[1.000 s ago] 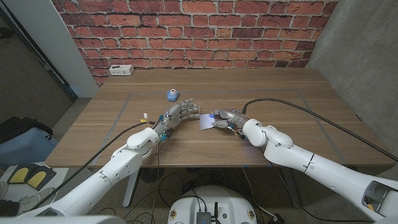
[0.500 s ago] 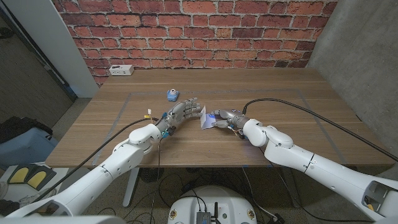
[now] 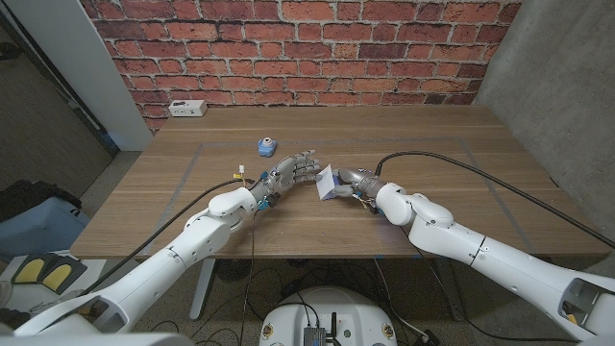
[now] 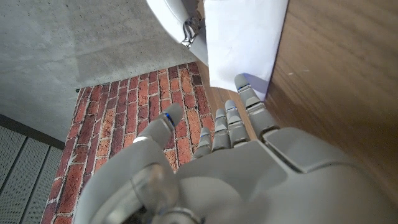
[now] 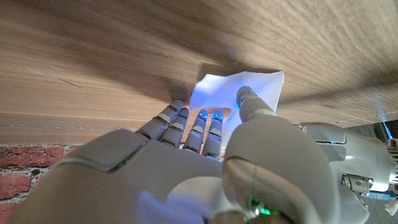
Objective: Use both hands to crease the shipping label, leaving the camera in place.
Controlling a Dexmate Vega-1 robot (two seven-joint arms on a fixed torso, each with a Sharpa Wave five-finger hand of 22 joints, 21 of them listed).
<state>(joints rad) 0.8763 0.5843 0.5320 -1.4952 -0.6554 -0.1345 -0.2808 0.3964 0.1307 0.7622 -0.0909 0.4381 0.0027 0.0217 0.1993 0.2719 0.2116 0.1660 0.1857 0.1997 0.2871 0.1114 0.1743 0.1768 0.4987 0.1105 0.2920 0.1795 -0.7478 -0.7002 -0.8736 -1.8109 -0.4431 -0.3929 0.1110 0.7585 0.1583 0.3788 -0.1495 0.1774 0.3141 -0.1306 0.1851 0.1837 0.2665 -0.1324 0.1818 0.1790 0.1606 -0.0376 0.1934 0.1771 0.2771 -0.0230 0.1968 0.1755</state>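
Label (image 3: 326,181) now upright on worktop (image 3: 432,144); right hand (image 3: 348,183) grasps it, left hand (image 3: 293,173) released beside it; crease forming, camera (image 3: 265,146) untouched.

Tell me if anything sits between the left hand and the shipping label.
Nothing visible does. The left hand is right at the shipping label, fingertips at its edge, while the right hand holds it up from the other side. The camera sits farther back on the table, off that path.
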